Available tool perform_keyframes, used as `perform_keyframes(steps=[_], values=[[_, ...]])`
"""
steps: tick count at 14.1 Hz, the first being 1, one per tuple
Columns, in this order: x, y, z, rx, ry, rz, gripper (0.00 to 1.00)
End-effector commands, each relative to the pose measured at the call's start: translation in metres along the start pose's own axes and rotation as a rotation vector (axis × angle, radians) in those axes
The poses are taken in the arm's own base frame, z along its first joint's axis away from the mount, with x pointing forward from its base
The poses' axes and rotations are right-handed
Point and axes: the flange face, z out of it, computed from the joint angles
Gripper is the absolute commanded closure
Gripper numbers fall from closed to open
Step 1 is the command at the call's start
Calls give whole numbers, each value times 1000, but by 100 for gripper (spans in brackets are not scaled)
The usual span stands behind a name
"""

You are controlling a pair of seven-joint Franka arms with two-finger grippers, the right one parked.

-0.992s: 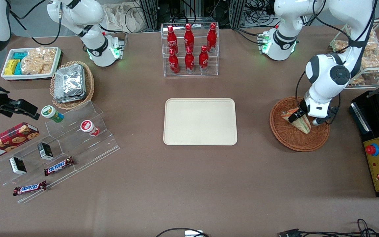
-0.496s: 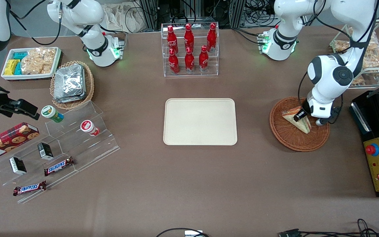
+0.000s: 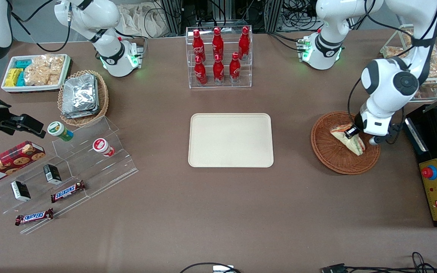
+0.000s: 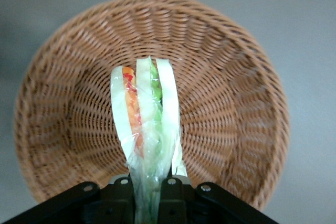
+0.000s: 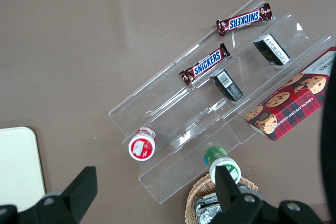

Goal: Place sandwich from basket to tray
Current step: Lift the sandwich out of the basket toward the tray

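Note:
The sandwich (image 3: 348, 138), a wrapped white-bread wedge with orange and green filling, is over the reddish-brown wicker basket (image 3: 324, 155). My left gripper (image 3: 356, 132) is shut on its narrow end. In the left wrist view the sandwich (image 4: 147, 119) sticks out from between the black fingers (image 4: 176, 192) of the gripper (image 4: 149, 186), with the basket (image 4: 63, 40) underneath. I cannot tell whether the wedge still touches the weave. The cream tray (image 3: 230, 140) lies flat at the table's middle, toward the parked arm from the basket, with nothing on it.
A black appliance with a red button (image 3: 436, 170) stands close beside the basket at the working arm's end. A wire rack of snack bags (image 3: 427, 64) is farther from the camera. A clear rack of red bottles (image 3: 218, 57) stands farther back than the tray.
The gripper, shut on the sandwich, has shifted a little toward the working arm's end of the table, and the sandwich has moved with it over the basket.

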Motion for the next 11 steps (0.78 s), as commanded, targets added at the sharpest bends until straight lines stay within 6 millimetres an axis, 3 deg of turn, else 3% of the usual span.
perform_keyframes(steps=[1,6,11], values=[[2,23,-51,15,3,211,95],[-16,111,-103,10,47,487,94],[-62,186,-112,-4,71,640,93]])
